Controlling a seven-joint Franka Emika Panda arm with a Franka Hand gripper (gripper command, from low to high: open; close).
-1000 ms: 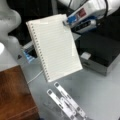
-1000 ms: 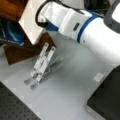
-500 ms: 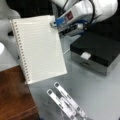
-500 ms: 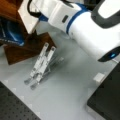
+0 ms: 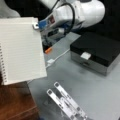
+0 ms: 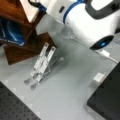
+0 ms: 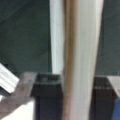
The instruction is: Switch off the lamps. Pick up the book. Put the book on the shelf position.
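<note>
The book point(image 5: 21, 50), a large white lined notebook with a wire coil on its left edge, hangs upright in the air at a front view's left. My gripper point(image 5: 36, 25) is shut on its top right corner. Below the book lies the dark reddish-brown wooden shelf position point(image 5: 15, 102). In a front view the book point(image 6: 30, 10) shows at the top left, over the shelf position point(image 6: 22, 47), with the gripper point(image 6: 37, 6) on it. The wrist view shows the book point(image 7: 82, 50) edge-on between the fingers point(image 7: 22, 92). No lamps are in view.
A slotted grey metal stand point(image 5: 66, 102) point(image 6: 41, 65) lies on the grey table beside the wood. A black-topped grey metal box point(image 5: 97, 50) point(image 6: 107, 97) sits to the right. A small white block point(image 6: 99, 77) and a cable lie near it. An orange piece point(image 5: 48, 50) sits behind.
The arm has carried the book to the left, from over the table's middle to above the wooden piece. The stand and box have not moved.
</note>
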